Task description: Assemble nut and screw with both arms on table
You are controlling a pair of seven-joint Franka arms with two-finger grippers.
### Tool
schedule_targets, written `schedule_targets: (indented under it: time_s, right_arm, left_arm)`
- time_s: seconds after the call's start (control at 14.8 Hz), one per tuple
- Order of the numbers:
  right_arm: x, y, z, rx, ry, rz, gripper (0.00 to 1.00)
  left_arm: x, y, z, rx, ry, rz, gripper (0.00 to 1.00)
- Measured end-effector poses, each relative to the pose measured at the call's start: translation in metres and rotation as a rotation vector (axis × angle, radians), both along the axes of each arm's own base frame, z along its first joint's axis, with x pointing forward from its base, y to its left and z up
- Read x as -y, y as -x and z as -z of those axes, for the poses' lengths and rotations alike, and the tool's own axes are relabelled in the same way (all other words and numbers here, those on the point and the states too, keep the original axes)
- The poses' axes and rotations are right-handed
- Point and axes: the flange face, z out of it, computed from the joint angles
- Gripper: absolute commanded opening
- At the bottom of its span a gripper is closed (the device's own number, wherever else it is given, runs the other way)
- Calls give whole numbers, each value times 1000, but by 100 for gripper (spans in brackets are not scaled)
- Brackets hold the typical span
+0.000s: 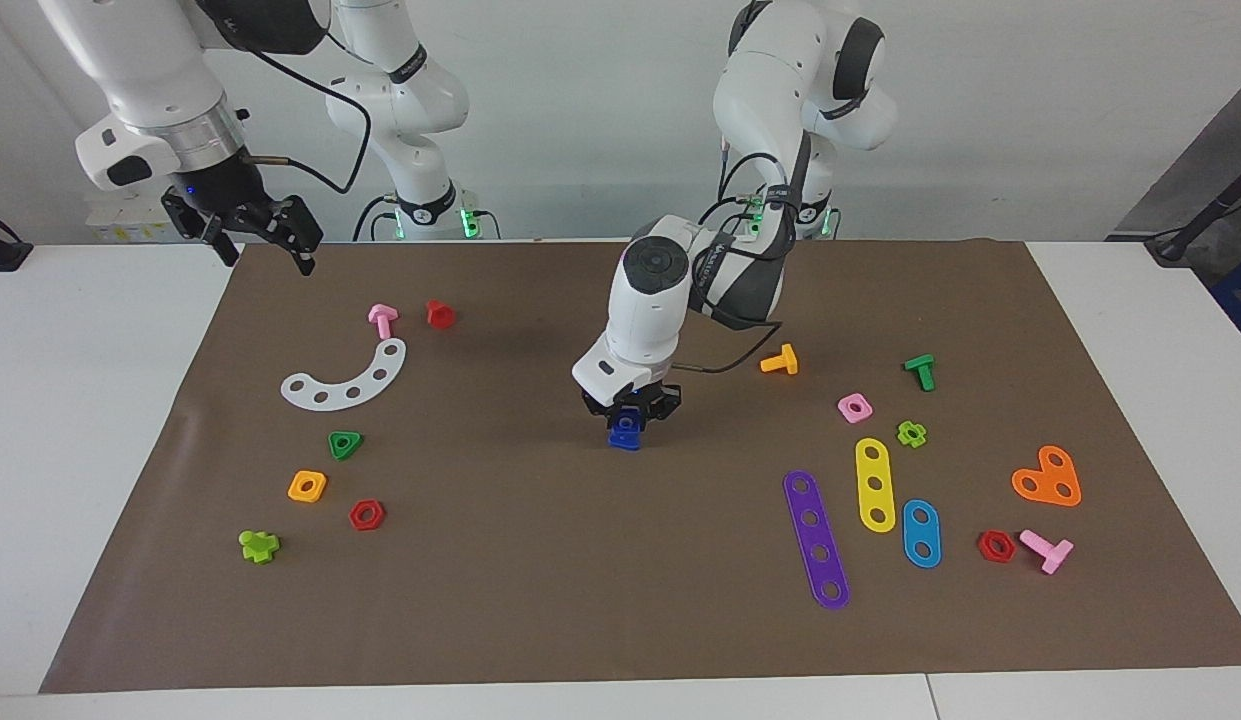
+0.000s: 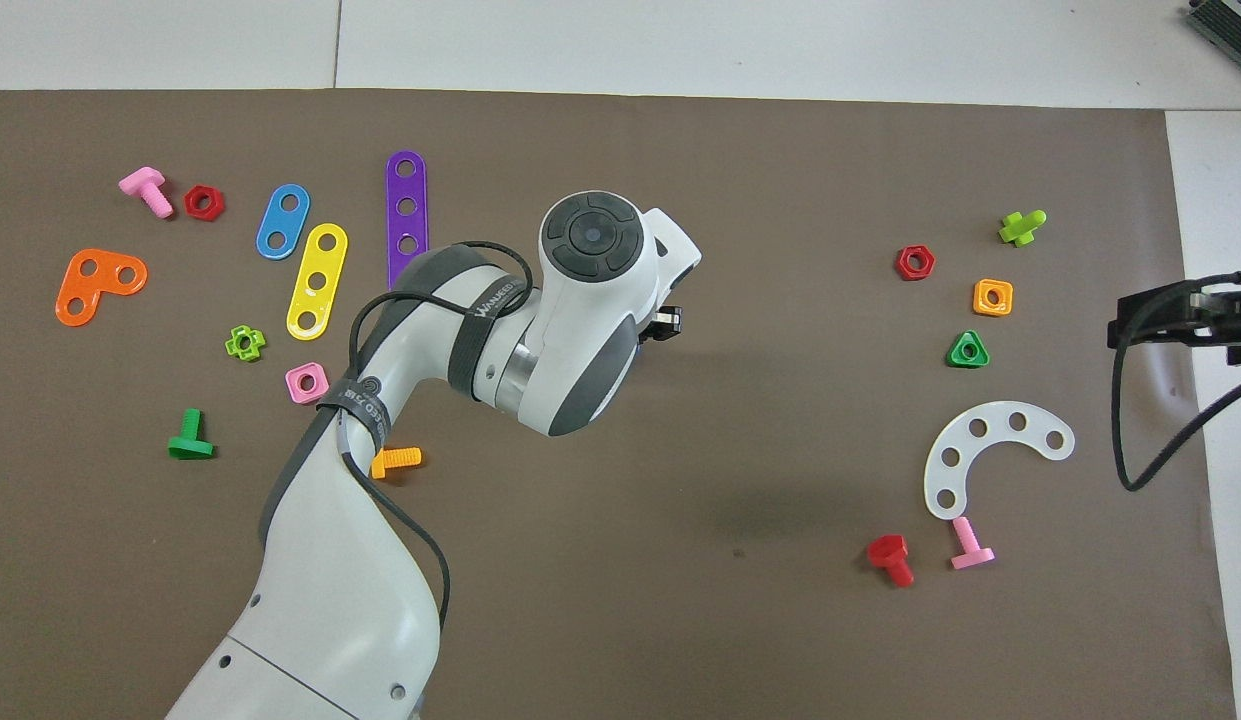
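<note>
Facing view first: the table, white with a broad brown mat over it, carried scattered toy hardware toward both ends and a bare stretch in the middle. The left arm reached down from its base into that middle stretch, and the left gripper pointed straight down, low over the mat. Its fingers were clamped on a small dark-blue piece that hung just under them, at or barely above the mat. A round hole seemed to show in it, so it was probably the nut, though the fingers hid too much to rule out the screw (the overhead view was no help, since the arm's wrist covered the spot). No second dark-blue piece showed anywhere, so I could not tell where the other half of the pair was.

The right arm waited at its own end, with the right gripper raised near the middle of the mat's edge there. Its fingers stood apart and held nothing. Keeping it there probably left the centre free for the left arm's vertical grasp.

Among the small parts, the pink square nut lay toward the left arm's end, and the orange square nut and green triangular nut toward the right arm's end, all well apart from the grasp.
</note>
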Motion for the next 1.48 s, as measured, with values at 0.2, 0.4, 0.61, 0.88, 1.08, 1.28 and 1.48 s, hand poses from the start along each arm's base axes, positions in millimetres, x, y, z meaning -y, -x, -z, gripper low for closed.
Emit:
schedule_targets:
  time_s: [0.2, 0.4, 0.61, 0.88, 1.08, 1.28, 1.48]
  right_arm:
    - [0, 0, 1, -1, 0, 0, 100]
    - [2, 0, 1, -2, 0, 3, 100]
    - [3, 0, 1, -3, 0, 4, 100]
    - [3, 0, 2, -4, 0, 4, 100]
    - [3, 0, 2, -4, 0, 4, 100]
    - [3, 0, 2, -4, 0, 4, 100]
    - [3, 0, 2, -4, 0, 4, 100]
  left_arm:
    - [0, 0, 1, -1, -1, 0, 0]
    - [-1, 1, 5, -5, -4, -1, 0]
    - [-2, 1, 10, -1, -3, -3, 0]
    - [-2, 1, 11, 0, -3, -3, 0]
    - [-2, 1, 11, 2, -1, -3, 0]
    - [-1, 1, 12, 4, 0, -3, 0]
    - [-1, 1, 12, 5, -2, -2, 0]
